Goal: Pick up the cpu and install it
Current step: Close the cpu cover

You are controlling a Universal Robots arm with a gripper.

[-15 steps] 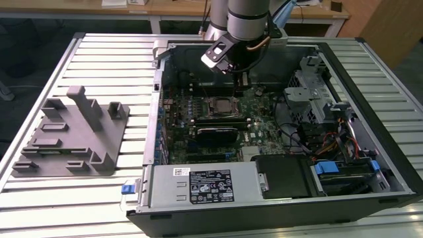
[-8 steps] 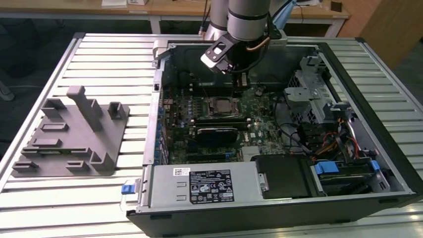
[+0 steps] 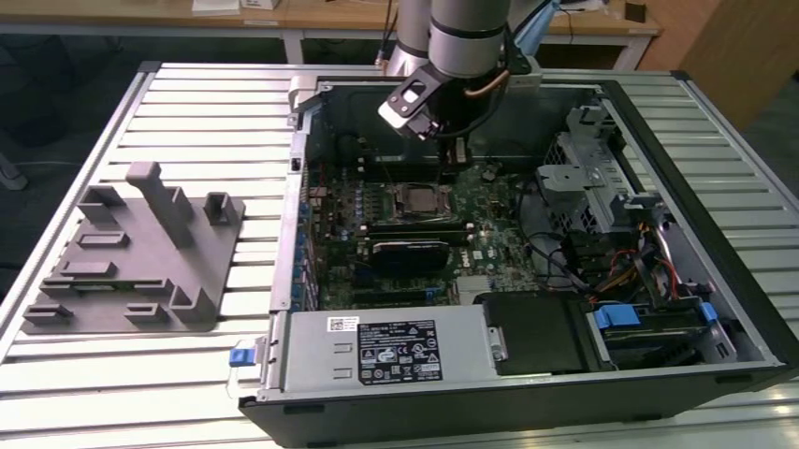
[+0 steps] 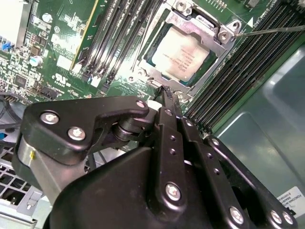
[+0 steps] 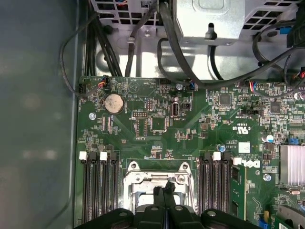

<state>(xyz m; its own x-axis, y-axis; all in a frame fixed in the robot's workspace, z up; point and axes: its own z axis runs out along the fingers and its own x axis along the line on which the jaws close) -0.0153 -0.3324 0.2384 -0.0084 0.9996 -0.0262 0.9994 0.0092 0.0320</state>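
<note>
Already the cpu (image 4: 183, 52) lies flat inside the socket (image 4: 223, 34) on the board (image 5: 190, 129), with its pale top facing up and the socket's metal rim around it. So I judge that the placing itself is done and the work is now about a good seating. My hand (image 4: 166, 91) is narrow: the two fingers are pressed together with nothing between them. It hangs just over the near edge of the socket, close to the cpu but, as far as I can tell, not touching it. In the exterior view the hand (image 3: 452, 150) stands inside the open case (image 3: 500, 416), a little beyond the socket. To do this step well, I think I should keep the closed tips upright and move slowly and only up or down, without any slide to the side. The memory slots (image 4: 248, 67) run close on both sides, and a thin wire lever (image 4: 271, 30) sticks out from the socket's corner, so there is little room. Any contact should be light and even, because a tilted chip could harm the fine contacts under it. Whether the socket is latched down, I cannot tell.
</note>
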